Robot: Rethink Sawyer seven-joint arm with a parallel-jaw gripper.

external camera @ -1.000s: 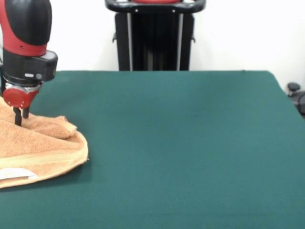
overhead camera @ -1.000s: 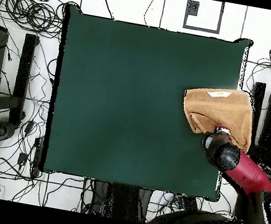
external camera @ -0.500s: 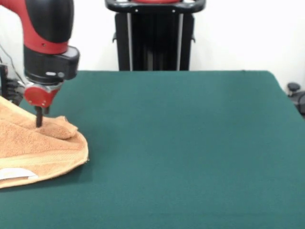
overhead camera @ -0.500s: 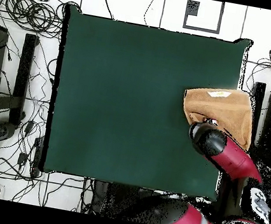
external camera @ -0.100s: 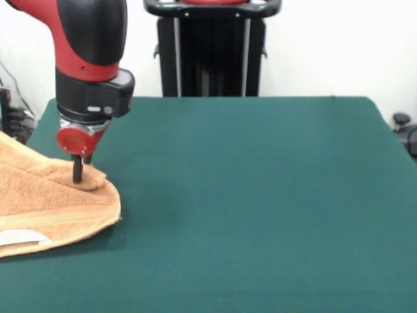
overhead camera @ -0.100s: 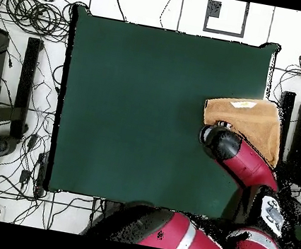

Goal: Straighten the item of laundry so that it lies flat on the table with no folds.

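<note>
At the desk's (external camera @ -0.100s: 260,195) edge the towel (external camera @ -0.100s: 45,202) lies folded (partly hanging off), with the fingers (external camera @ -0.100s: 79,171) pressed into a raised fold, open, not clenched on it. A thin pinch could slip, or a pull might drag the whole towel instead of unfolding it.

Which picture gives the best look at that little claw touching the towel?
The front view: the claw shows below the red arm, its tips down on a raised fold of the towel. From overhead, the arm's own bulk covers the claw, so only the towel around it shows.
</note>
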